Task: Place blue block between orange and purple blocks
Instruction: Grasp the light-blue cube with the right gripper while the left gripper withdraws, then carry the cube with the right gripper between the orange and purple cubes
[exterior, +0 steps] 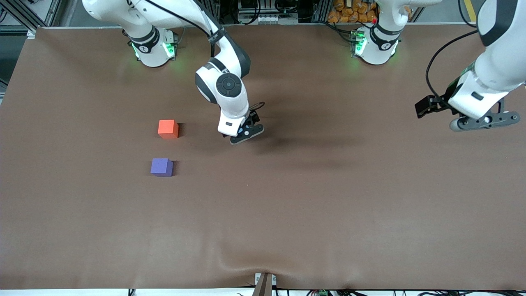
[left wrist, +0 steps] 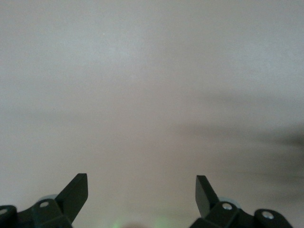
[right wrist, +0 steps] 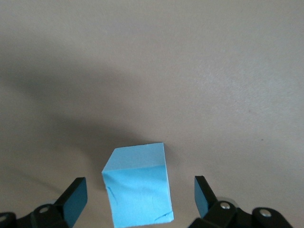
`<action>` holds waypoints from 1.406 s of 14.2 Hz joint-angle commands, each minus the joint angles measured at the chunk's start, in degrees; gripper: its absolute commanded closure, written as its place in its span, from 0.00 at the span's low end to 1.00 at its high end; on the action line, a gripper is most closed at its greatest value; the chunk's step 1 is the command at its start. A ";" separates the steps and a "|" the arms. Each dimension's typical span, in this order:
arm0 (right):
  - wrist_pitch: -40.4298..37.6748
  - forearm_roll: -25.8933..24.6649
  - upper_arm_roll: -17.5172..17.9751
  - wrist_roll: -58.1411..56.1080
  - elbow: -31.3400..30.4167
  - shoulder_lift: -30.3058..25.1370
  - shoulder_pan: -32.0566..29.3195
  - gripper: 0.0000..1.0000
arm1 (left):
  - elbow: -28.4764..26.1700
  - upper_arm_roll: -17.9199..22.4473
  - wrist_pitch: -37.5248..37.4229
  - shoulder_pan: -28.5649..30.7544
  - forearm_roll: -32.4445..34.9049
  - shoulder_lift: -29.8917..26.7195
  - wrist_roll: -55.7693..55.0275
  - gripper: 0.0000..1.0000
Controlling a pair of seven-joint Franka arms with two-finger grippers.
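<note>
The blue block (right wrist: pixel 138 185) sits on the tabletop (exterior: pixel 328 205) directly between the wide-spread fingers of the right hand (exterior: pixel 245 133), untouched; orange block (exterior: pixel 168 128) and purple block (exterior: pixel 161 167) lie toward the right arm's end. The left hand (exterior: pixel 481 119) is moving, spread wide, empty

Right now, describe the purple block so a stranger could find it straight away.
Start at the brown table, toward the right arm's end. Two small cubes sit there, one nearer the front camera than the other. The purple block is the nearer one, violet, while the orange block is bright orange-red.
</note>
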 commanded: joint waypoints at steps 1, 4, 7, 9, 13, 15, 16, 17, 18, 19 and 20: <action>0.95 -1.06 -0.13 1.19 -0.86 -0.34 0.85 0.00 | 2.13 -0.04 -0.68 -0.56 -0.82 -2.04 4.30 0.00; 2.26 -1.06 -0.13 3.65 -0.94 0.98 2.61 0.00 | 5.14 -0.65 -5.16 -0.56 -0.91 -2.13 9.14 0.00; 2.45 -1.14 -0.21 3.66 -1.03 1.68 3.23 0.00 | 6.11 -0.04 -7.19 -0.03 -0.91 -2.48 13.37 0.00; 2.54 -2.63 -0.30 3.66 -1.03 2.03 2.97 0.00 | 5.67 0.14 -7.11 0.58 -0.91 -3.88 12.15 0.00; 2.72 -2.99 -0.30 3.40 -0.95 2.91 2.62 0.00 | 5.41 -0.30 -7.10 4.01 -5.47 -4.76 12.06 0.00; 2.54 -3.51 -0.39 2.96 -0.95 2.83 2.35 0.00 | 5.32 -0.48 -7.11 4.01 -5.48 -4.76 12.06 0.00; 2.71 -4.56 -0.39 3.04 -0.95 2.91 2.18 0.00 | 5.40 -0.39 -7.11 4.01 -5.39 -4.76 12.15 0.00; 2.63 -4.92 -0.30 2.96 -0.86 2.91 1.57 0.00 | 5.41 -0.48 -7.11 3.84 -4.78 -4.59 12.06 0.00; 2.62 -5.27 -0.30 2.78 -0.77 3.00 1.04 0.00 | 5.58 -0.39 -7.11 3.84 -4.51 -4.33 12.06 0.00; 2.54 -6.23 -0.30 2.61 -0.77 3.00 0.86 0.00 | 5.76 -0.39 -7.02 3.84 -4.51 -4.15 12.15 0.00; 2.54 -6.94 -0.30 2.60 -0.77 3.09 0.42 0.00 | 5.76 -0.39 -7.02 3.66 -4.42 -3.98 12.23 0.00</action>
